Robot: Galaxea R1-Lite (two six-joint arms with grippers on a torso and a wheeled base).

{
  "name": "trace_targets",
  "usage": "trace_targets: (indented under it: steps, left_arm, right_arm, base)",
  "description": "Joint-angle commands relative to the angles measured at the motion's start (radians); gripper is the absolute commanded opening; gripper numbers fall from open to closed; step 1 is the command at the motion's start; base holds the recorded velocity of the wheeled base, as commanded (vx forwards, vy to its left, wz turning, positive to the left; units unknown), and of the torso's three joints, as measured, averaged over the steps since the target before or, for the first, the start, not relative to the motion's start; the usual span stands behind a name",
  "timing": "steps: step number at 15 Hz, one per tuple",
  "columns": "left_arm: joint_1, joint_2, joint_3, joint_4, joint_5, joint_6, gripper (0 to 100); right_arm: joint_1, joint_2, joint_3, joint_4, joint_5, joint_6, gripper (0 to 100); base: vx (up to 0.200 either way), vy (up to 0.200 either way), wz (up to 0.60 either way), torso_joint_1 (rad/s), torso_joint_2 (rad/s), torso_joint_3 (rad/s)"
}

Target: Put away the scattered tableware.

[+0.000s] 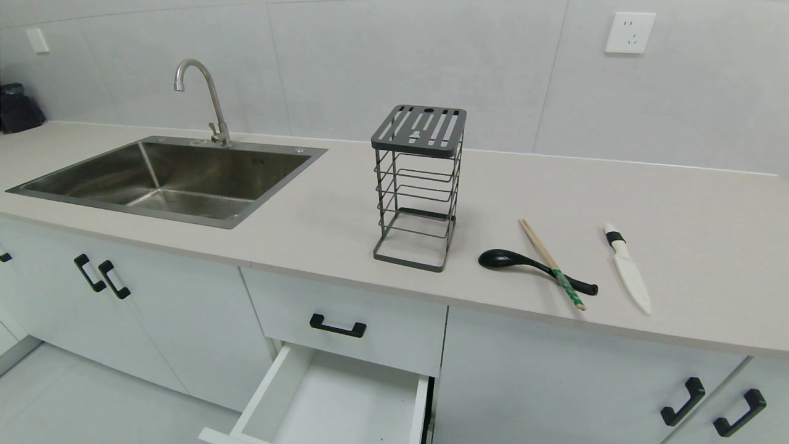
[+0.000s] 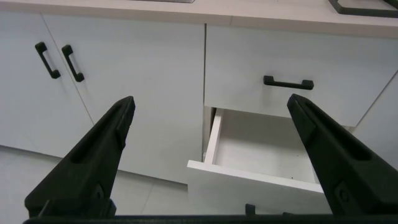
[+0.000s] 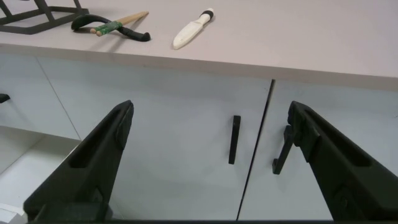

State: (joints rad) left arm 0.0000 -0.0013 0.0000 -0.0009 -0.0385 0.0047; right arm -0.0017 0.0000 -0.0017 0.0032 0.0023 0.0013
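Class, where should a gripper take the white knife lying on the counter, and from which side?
Take the white knife with a black band across its narrow width, mid-length, from straight above: it lies flat on the pale countertop, nothing touching it.

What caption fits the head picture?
A black ladle-shaped spoon, wooden chopsticks and a white knife lie beside a dark wire rack on the pale countertop.

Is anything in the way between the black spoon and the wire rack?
Nothing visible. Only counter lies between the black spoon and the wire rack. The chopsticks do lie across the spoon's handle, on the side away from the rack.
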Motion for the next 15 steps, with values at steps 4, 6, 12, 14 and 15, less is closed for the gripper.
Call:
trace_targets:
  steps: [4, 6, 12, 14, 15]
  left_arm:
    - [0.000, 0.001, 0.000, -0.001, 0.000, 0.000, 100]
    - [0.002, 0.001, 0.000, -0.001, 0.000, 0.000, 100]
    - [0.000, 0.001, 0.000, -0.001, 0.000, 0.000, 100]
    - [0.000, 0.001, 0.000, -0.001, 0.000, 0.000, 100]
    - [0.000, 0.001, 0.000, -0.001, 0.000, 0.000, 100]
  right_arm:
    - [0.000, 0.000, -0.001, 0.000, 0.001, 0.013, 100]
    - [0.000, 0.000, -0.001, 0.001, -0.005, 0.013, 100]
    - [-0.006, 0.034, -0.110, -0.152, -0.013, -0.044, 100]
    - [0.000, 0.167, -0.216, -0.147, 0.048, -0.044, 100]
    - [0.008, 0.250, -0.284, -0.144, 0.087, -0.044, 100]
  base:
    - [0.000, 0.000, 0.00, 0.000, 0.00, 0.000]
    - [0.000, 0.000, 0.00, 0.000, 0.00, 0.000]
    - [0.000, 0.000, 0.00, 0.000, 0.00, 0.000]
    - [0.000, 0.000, 0.00, 0.000, 0.00, 0.000]
    - [0.000, 0.000, 0.00, 0.000, 0.00, 0.000]
